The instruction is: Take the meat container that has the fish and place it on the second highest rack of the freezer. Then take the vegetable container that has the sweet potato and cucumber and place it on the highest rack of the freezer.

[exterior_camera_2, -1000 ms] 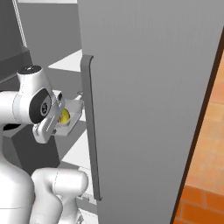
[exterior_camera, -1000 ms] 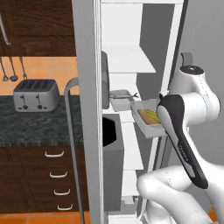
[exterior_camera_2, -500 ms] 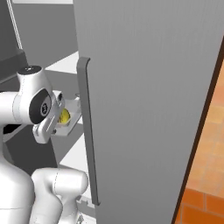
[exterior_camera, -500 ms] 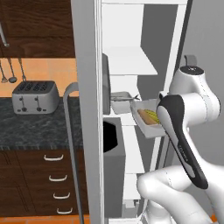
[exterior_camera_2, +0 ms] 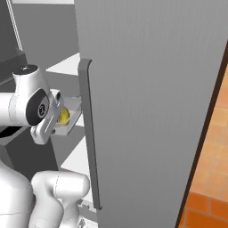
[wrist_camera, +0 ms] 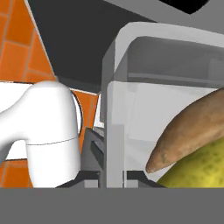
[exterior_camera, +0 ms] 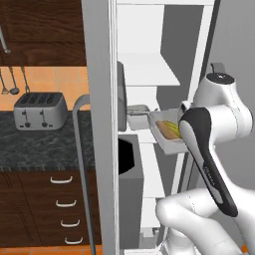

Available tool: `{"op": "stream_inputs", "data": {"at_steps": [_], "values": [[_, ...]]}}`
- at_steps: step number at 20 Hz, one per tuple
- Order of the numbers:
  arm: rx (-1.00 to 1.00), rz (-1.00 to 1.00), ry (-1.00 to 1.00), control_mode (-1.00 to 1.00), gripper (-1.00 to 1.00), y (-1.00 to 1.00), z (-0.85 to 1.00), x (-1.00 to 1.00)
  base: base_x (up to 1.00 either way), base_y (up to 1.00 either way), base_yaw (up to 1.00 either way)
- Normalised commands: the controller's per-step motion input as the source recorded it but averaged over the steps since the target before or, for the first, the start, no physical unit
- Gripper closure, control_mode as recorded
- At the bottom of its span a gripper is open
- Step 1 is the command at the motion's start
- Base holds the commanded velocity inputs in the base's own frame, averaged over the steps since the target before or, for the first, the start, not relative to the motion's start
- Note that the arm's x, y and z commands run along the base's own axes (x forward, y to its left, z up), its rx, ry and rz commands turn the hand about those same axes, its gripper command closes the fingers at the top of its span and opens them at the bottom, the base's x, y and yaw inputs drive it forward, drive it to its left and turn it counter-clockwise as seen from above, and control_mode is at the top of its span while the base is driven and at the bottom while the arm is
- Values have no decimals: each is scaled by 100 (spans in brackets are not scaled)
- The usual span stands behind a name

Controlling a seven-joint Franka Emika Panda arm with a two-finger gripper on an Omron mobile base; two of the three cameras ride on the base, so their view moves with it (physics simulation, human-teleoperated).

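My gripper (exterior_camera_2: 57, 119) is shut on the near wall of the vegetable container (exterior_camera: 168, 135), a clear shallow tray. It hangs in front of the open freezer (exterior_camera: 199, 60). Inside the tray lie the brown sweet potato (wrist_camera: 192, 129) and the yellow-green cucumber (wrist_camera: 199, 173), close up in the hand view. A rack (exterior_camera: 149, 73) juts out well above the tray. Deeper in, on the rack (exterior_camera: 145, 135) below that one, rests a second grey container (exterior_camera: 138, 111), level with the held tray. The fish lies across its top, partly in sight.
The freezer's grey door (exterior_camera_2: 151, 98) with its long bar handle (exterior_camera_2: 88, 133) stands open on my right. The other door's edge (exterior_camera: 99, 124) and a dark door bin (exterior_camera: 130, 164) are on my left. Beyond are a dark counter (exterior_camera: 45, 144) with a toaster (exterior_camera: 41, 109), and drawers.
The tray stays held at the same spot in front of the racks. The views have shifted only slightly.
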Motion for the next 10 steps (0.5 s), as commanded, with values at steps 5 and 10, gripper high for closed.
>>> {"op": "stream_inputs", "data": {"at_steps": [5,10], "values": [[1,-3,-29,-100,100,0,86,-11,0,0,0],[1,-6,-33,-100,100,5,76,15,0,0,0]]}}
